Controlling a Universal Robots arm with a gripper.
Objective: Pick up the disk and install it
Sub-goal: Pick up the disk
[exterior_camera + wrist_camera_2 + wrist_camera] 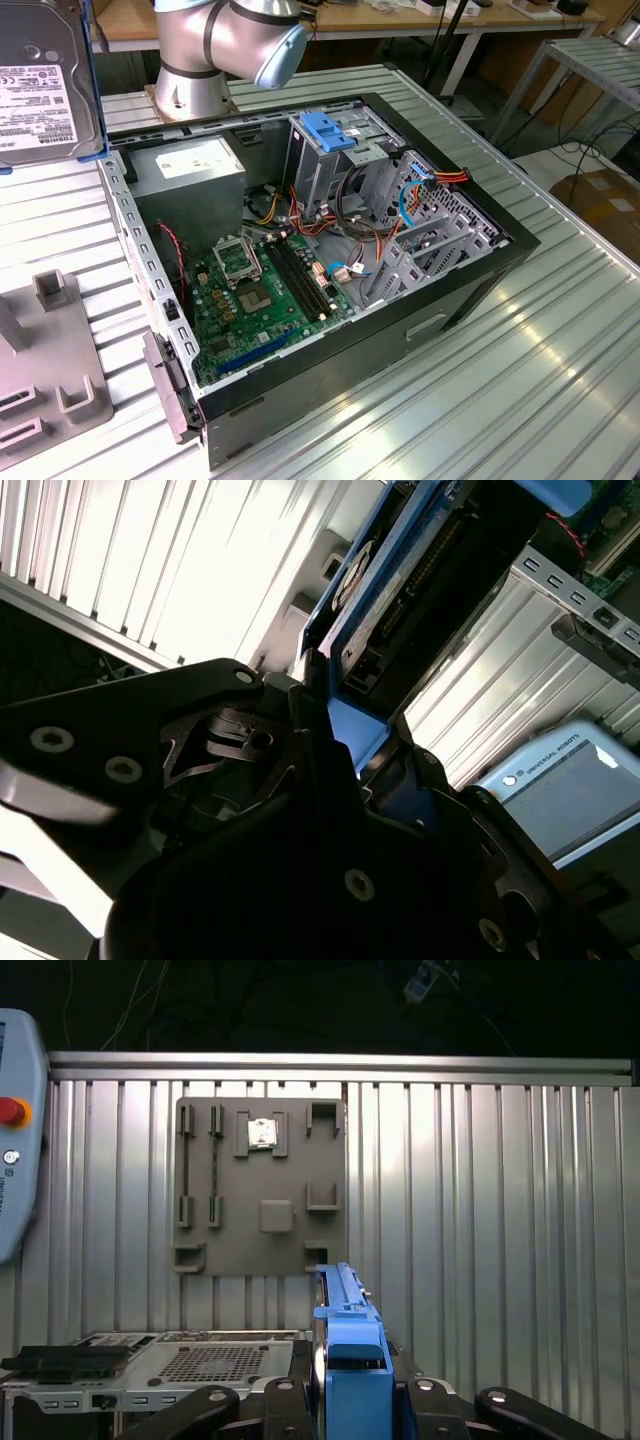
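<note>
The tool (352,1398) is clamped on the blue rail of the disk (45,80), which it holds raised off the ribbed tabletop (560,330). In the exterior view the disk hangs at the far left, near the open computer case (330,250).

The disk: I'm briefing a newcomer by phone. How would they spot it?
Start at the open computer case; look beyond its corner to the exterior view's upper left. The disk is flat grey metal, white-labelled, blue-edged, unlike the all-blue bracket inside.
</note>
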